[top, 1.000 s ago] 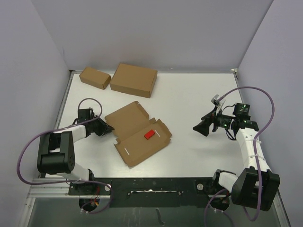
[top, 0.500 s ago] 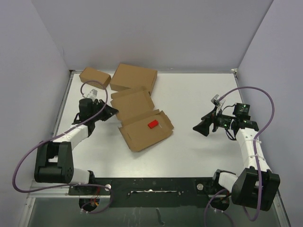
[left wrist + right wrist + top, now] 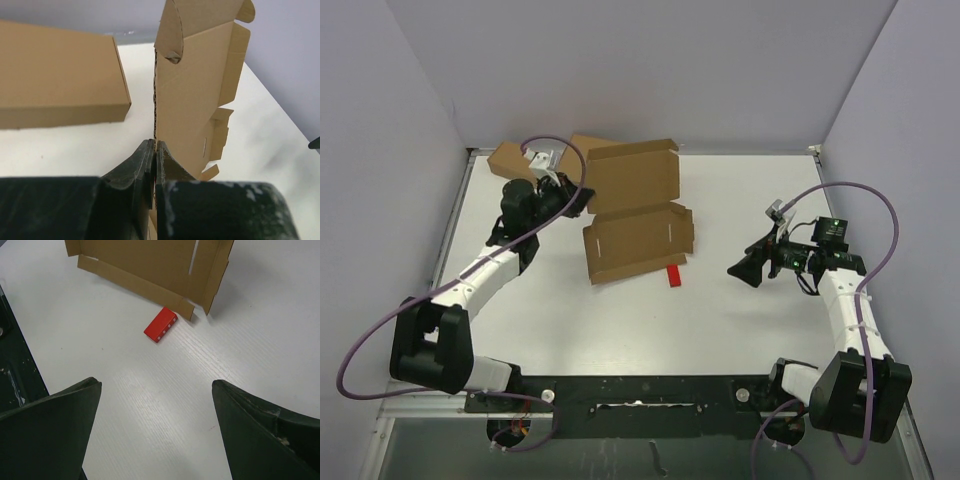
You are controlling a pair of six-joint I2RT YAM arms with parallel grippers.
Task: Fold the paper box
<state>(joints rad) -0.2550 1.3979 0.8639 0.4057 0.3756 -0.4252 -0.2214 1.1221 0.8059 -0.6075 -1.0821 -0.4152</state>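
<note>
The paper box (image 3: 635, 210) is an unfolded thin brown mailer, lifted and tilted up on its edge at the middle back of the table. My left gripper (image 3: 582, 198) is shut on its left edge; in the left wrist view the cardboard (image 3: 200, 90) stands upright out of the closed gripper (image 3: 155, 147). A red block (image 3: 674, 274) lies on the table just below the box's lower right corner, also seen in the right wrist view (image 3: 161, 324). My right gripper (image 3: 738, 272) is open and empty, well right of the box (image 3: 150, 265).
A larger thick brown box (image 3: 582, 150) sits behind the lifted mailer, mostly hidden, and shows in the left wrist view (image 3: 60, 75). A small brown box (image 3: 512, 160) is at the back left. Grey walls close the table's back and sides.
My left gripper has swung up and toward the back, lifting the paper box onto its edge. The red block slid out onto the table. The right arm has not moved.
</note>
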